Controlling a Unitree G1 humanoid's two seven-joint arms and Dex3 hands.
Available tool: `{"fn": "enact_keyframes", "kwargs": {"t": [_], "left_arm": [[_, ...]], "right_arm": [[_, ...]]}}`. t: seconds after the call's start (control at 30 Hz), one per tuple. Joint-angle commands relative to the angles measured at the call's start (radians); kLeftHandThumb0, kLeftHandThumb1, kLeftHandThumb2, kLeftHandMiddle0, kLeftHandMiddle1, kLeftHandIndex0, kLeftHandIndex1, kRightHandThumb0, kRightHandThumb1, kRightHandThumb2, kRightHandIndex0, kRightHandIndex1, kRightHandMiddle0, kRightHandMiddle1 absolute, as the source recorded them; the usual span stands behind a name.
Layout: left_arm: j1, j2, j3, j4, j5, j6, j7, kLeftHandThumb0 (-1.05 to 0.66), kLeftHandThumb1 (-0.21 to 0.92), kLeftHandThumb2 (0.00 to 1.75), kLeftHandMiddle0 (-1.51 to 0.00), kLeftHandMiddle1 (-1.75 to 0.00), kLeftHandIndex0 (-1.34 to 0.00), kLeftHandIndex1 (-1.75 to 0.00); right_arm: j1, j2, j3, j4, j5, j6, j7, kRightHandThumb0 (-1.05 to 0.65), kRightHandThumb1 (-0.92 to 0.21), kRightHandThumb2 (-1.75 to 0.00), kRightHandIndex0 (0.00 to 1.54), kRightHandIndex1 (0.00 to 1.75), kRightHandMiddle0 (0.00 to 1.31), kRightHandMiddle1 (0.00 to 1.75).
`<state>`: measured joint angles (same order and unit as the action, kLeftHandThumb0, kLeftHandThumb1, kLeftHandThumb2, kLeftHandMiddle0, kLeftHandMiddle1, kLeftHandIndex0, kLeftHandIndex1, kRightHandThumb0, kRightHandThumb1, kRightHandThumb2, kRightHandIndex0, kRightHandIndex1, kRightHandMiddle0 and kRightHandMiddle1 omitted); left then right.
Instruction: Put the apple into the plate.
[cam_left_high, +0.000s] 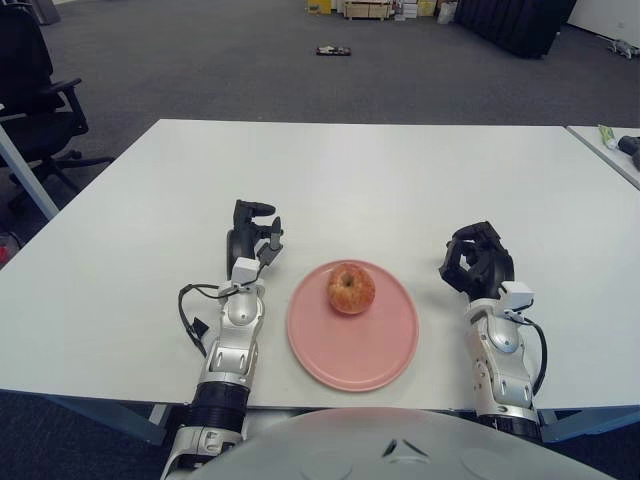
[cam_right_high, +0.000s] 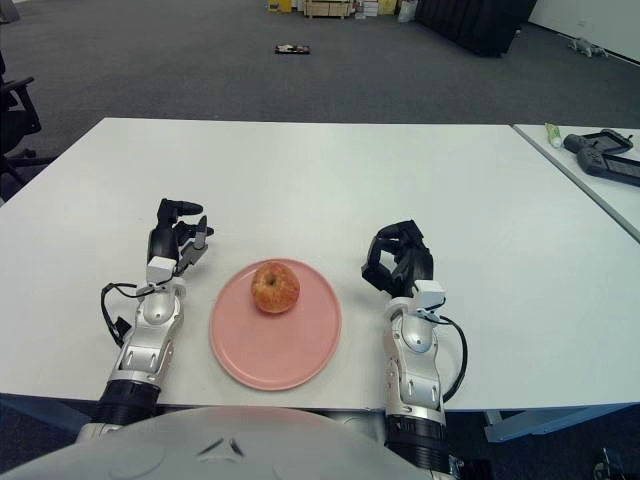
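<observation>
Apple (cam_left_high: 351, 288) on pink plate (cam_left_high: 385, 353), left hand (cam_left_high: 253, 235) loosely spread, right hand (cam_left_high: 476, 263) curled, both empty

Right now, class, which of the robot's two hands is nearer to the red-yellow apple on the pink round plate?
Left. The left hand is beside the plate, left and slightly beyond the apple. The right hand is farther off, past the plate's right rim.

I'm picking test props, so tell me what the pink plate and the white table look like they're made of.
The plate looks like matte plastic or melamine: even pink colour, thin rim, no bright glare. It could be glazed ceramic. The table appears to be white laminate board: flat, uniform, soft sheen, with a thin straight edge. The apple sits on the plate.
</observation>
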<state>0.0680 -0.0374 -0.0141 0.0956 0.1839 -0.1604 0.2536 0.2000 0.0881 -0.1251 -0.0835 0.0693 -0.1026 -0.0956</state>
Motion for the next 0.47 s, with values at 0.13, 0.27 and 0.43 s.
{"fn": "enact_keyframes", "kwargs": {"t": [0.13,0.27,0.43], "left_arm": [[0.033,0.01,0.022,-0.06,-0.108,0.073,-0.11,-0.35,0.9,0.56,-0.57,-1.28,-0.21,-1.75],[0.05,0.015,0.029,-0.068,-0.148,0.084,-0.15,-0.35,0.89,0.57,-0.54,-1.3,-0.22,-1.75],[0.066,0.014,0.042,-0.046,-0.189,0.046,-0.185,-0.35,0.89,0.58,-0.53,-1.32,-0.22,-1.75]], "right_arm": [[0.019,-0.001,0.002,-0.018,0.005,0.008,0.003,-0.43,-0.46,-1.15,1.14,1.75,0.5,1.75],[0.03,0.001,0.003,-0.019,0.006,0.006,0.004,-0.43,-0.46,-1.14,1.14,1.75,0.49,1.75],[0.04,0.001,0.003,-0.003,0.014,-0.003,0.014,-0.43,-0.47,-1.14,1.14,1.75,0.49,1.75]]}}
